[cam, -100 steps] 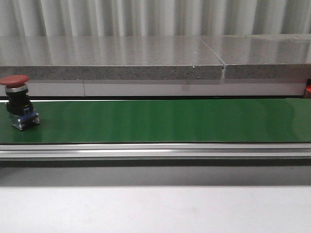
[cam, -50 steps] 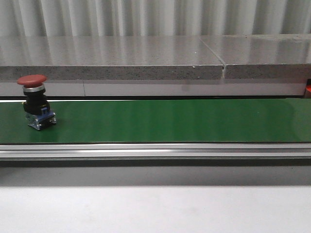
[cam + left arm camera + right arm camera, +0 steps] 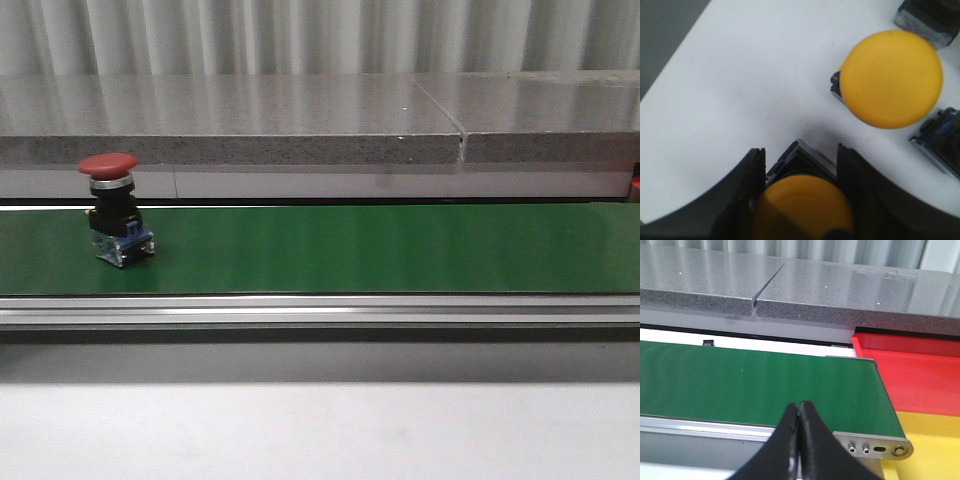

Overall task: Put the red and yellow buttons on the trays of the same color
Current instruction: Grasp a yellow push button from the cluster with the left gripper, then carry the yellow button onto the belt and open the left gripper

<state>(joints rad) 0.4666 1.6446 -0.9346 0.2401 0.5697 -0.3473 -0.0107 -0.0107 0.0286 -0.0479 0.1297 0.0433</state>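
While red button (image 3: 113,212) is standing upright on green belt (image 3: 380,248) near left end, showing mushroom cap, black body, blue base, left tool (image 3: 801,200) is gripping yellow button (image 3: 802,207) over white table (image 3: 750,85). Right tool (image 3: 799,432) is sitting pinched together, holding nothing, above belt's end beside red tray (image 3: 920,367).

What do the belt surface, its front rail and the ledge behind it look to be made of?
Belt: smooth green rubber or PVC, by its even satin sheen; which one is unclear. Front rail: brushed aluminium, silver with long highlights. Ledge: polished speckled grey stone or composite, reflective, with a seam.
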